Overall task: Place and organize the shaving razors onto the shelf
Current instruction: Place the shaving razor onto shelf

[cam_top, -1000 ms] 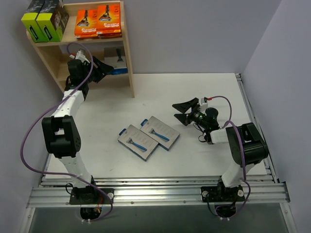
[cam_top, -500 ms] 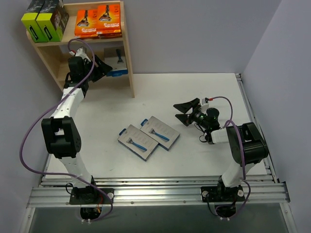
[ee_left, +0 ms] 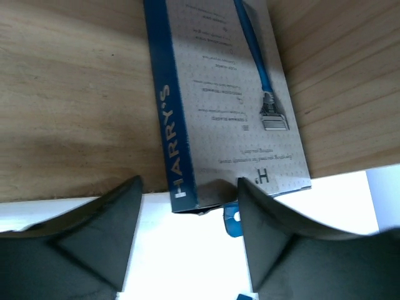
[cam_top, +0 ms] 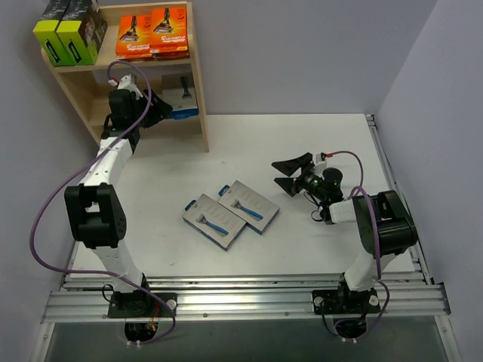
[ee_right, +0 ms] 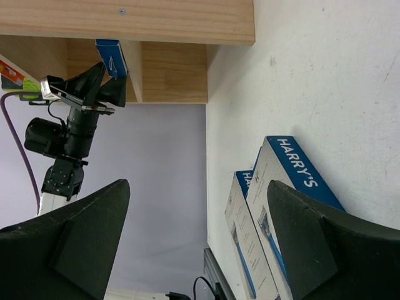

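Your white table (cam_top: 317,136) carried the light wooden shelf (cam_top: 198,75) at its far left corner. Neither had shifted over the last second. Your left arm (cam_top: 113,154) stretched from its base up to the shelf's lower tier, and its wrist had crept only slightly nearer the shelf than a second earlier. Your right arm (cam_top: 366,222) lay low over the table's right half, where it had been before, apart from every pack.

On the top tier, two black boxes with lime-green sides (cam_top: 68,32) stood at the left. The orange razor packs (cam_top: 151,32) lay flat beside them on the right, and all were unchanged. On the lower tier, one grey Harry's pack (ee_left: 237,112) lay flat on the wood toward the right side panel, in much the same spot as before. Two more grey Harry's packs (cam_top: 214,220) (cam_top: 249,205) lay side by side and touching at mid-table, between your arms, exactly as they had a second ago.

Your left gripper (ee_left: 187,184) was spread at the front edge of the lower tier and was not pinching the pack. In the wrist view one finger overlapped the pack's near end and the other stood clear of it. You could not tell whether that finger touched. Your right gripper (cam_top: 276,173) was spread wide and held nothing, with its fingers pointing across the table toward the shelf.

A small blue hang tab (ee_left: 231,222) poked out from the shelved pack's near end, past the shelf's front edge.
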You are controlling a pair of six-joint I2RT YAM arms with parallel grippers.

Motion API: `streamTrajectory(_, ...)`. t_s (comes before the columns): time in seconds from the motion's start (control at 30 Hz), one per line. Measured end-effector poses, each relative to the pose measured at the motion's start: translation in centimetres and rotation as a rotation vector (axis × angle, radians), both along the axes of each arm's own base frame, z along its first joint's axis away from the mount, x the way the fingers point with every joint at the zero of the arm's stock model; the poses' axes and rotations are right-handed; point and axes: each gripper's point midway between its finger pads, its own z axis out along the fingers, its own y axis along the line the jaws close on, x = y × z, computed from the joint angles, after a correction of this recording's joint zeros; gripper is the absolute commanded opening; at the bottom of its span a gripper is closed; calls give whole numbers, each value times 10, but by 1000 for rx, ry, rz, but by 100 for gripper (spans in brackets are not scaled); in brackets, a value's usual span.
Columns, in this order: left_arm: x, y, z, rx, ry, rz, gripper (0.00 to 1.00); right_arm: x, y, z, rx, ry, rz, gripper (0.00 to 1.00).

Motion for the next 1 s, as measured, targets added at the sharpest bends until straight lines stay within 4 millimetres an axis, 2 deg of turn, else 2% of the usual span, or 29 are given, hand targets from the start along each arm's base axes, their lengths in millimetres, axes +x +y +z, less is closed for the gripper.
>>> streamTrajectory(0.23,6,-20,11,44,-82,-25,62,2,-5,-10,3,33,-8,87)
streamTrajectory(0.43,9,-18,9,76,-112,-20,60,2,-5,-23,4,72,-4,87)
streamTrajectory(0.57,10,-17,10,94,-122,-16,53,2,-5,-28,9,89,-2,87)
streamTrajectory(0.7,11,-16,12,101,-142,-14,53,2,-6,-36,16,119,-5,87)
streamTrajectory(0.77,12,-16,11,103,-149,-14,57,2,-7,-39,15,129,-8,87)
streamTrajectory(0.8,12,-16,10,104,-151,-15,64,2,-7,-40,15,133,-8,87)
streamTrajectory(0.9,11,-20,8,101,-165,-29,73,2,-7,-41,15,135,-8,88)
streamTrajectory(0.97,11,-23,7,105,-171,-35,83,2,-7,-41,15,135,-8,88)
streamTrajectory(1.0,11,-24,7,104,-174,-39,91,2,-7,-41,15,135,-8,87)
